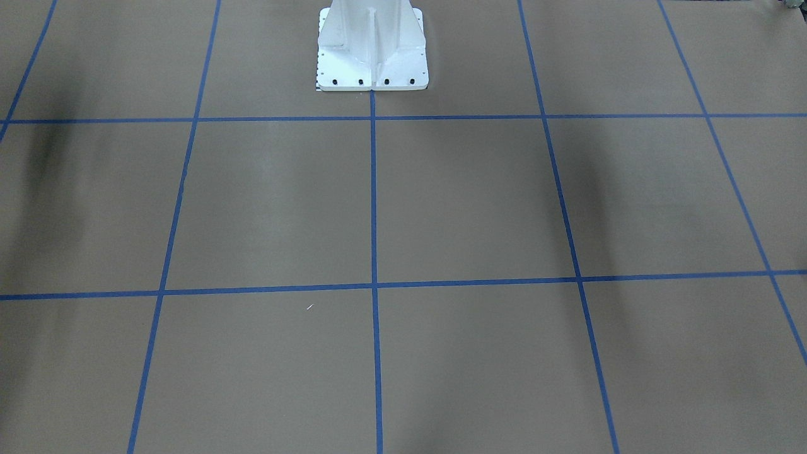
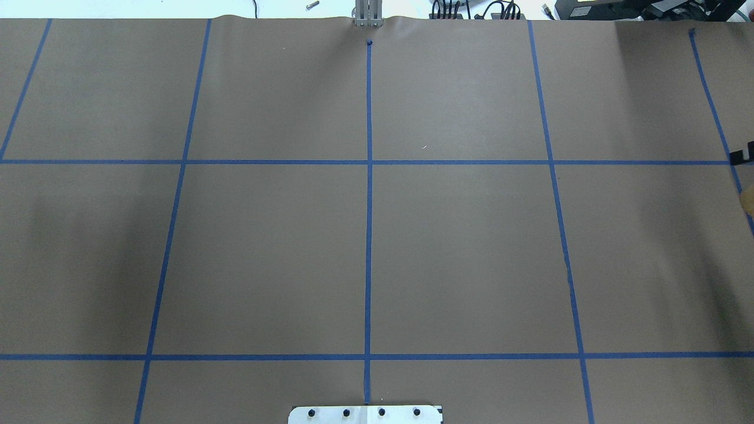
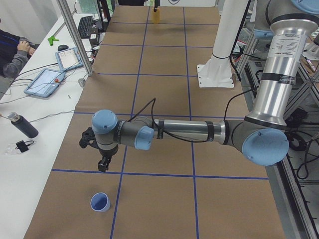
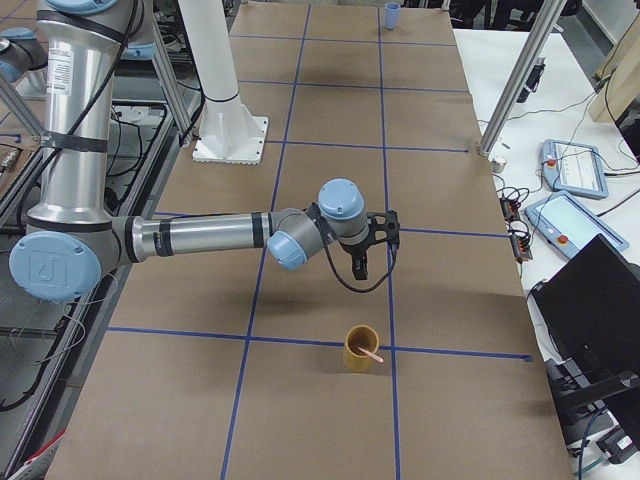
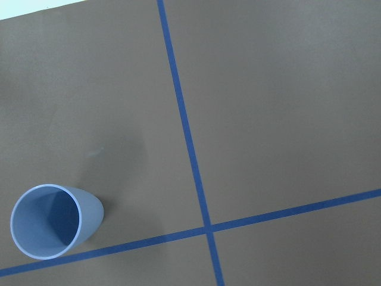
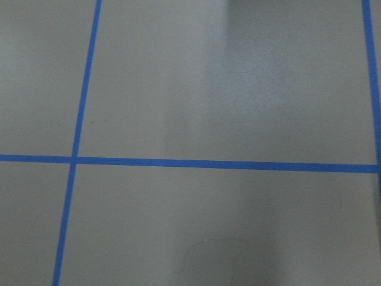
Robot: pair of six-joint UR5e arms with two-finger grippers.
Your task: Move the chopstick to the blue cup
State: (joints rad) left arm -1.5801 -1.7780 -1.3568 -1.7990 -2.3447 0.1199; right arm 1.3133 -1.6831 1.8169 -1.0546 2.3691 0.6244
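The blue cup (image 3: 100,202) stands upright and empty on the brown table, near the end on my left; it also shows in the left wrist view (image 5: 50,221) and far off in the exterior right view (image 4: 392,14). My left gripper (image 3: 103,164) hangs above the table, a little short of the cup; I cannot tell if it is open or shut. The pale pink chopstick (image 4: 370,352) leans inside a tan cup (image 4: 361,349) near the table's other end. My right gripper (image 4: 360,268) hovers just beyond that cup; I cannot tell its state.
The table is brown paper with a grid of blue tape lines (image 2: 369,235). The white robot base (image 1: 372,50) stands at mid-table. A side bench holds tablets (image 3: 47,82) and a dark bottle (image 3: 22,125). A metal post (image 3: 75,35) stands at the table's edge.
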